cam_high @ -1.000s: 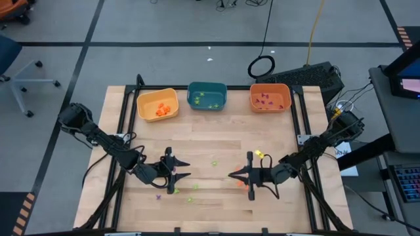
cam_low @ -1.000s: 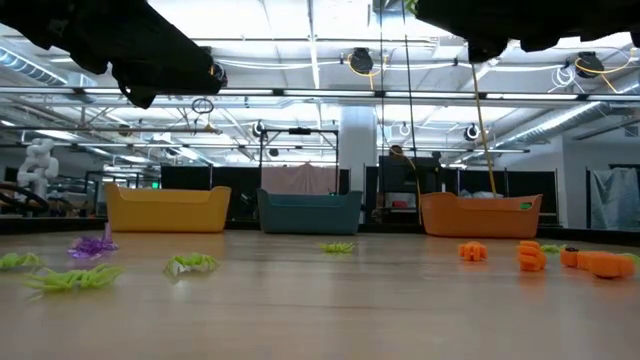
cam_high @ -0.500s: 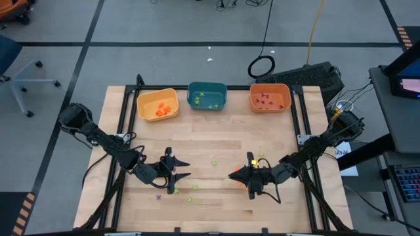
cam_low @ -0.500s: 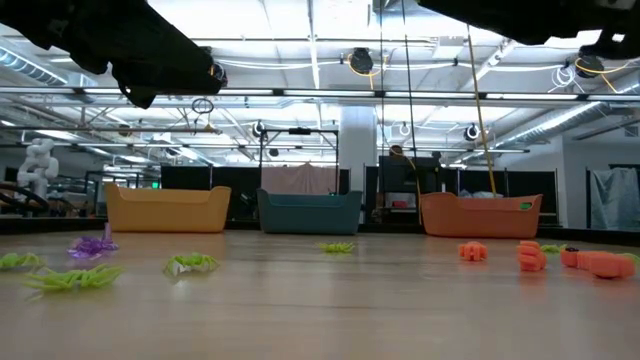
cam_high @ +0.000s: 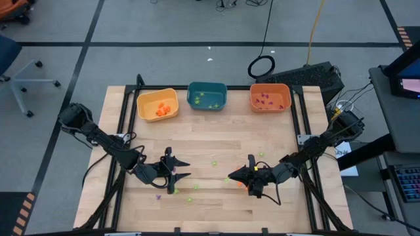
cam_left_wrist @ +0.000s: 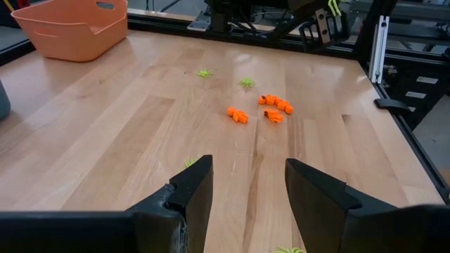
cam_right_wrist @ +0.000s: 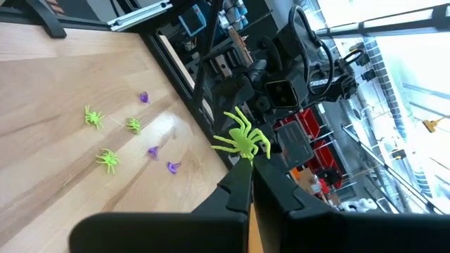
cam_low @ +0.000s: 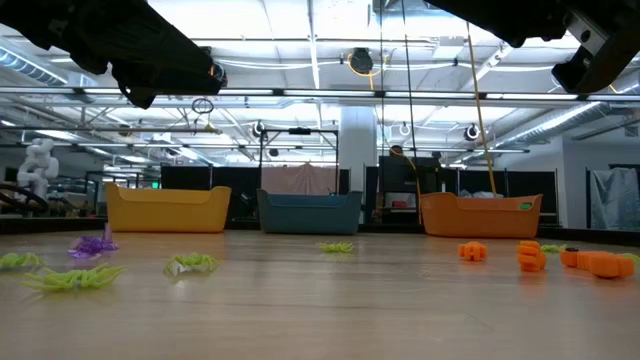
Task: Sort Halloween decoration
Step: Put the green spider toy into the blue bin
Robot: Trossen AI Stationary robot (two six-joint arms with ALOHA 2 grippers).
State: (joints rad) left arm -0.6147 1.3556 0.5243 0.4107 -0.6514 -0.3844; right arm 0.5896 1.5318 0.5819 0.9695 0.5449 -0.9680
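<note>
A wooden counter (cam_high: 210, 147) is set with yellow, teal and orange bins along its far edge. A light-green spider trinket (cam_right_wrist: 241, 141) is pinched in the clenched right hand (cam_right_wrist: 247, 177). The left hand (cam_left_wrist: 245, 193) is held released above the counter, near green and purple trinkets.

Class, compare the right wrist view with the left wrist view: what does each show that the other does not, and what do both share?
Only the right wrist view shows a green spider pinched in the shut right gripper, plus purple trinkets. Only the left wrist view shows the open, empty left gripper, orange trinkets and the orange bin. Both show the wooden table with small green spiders lying on it.
</note>
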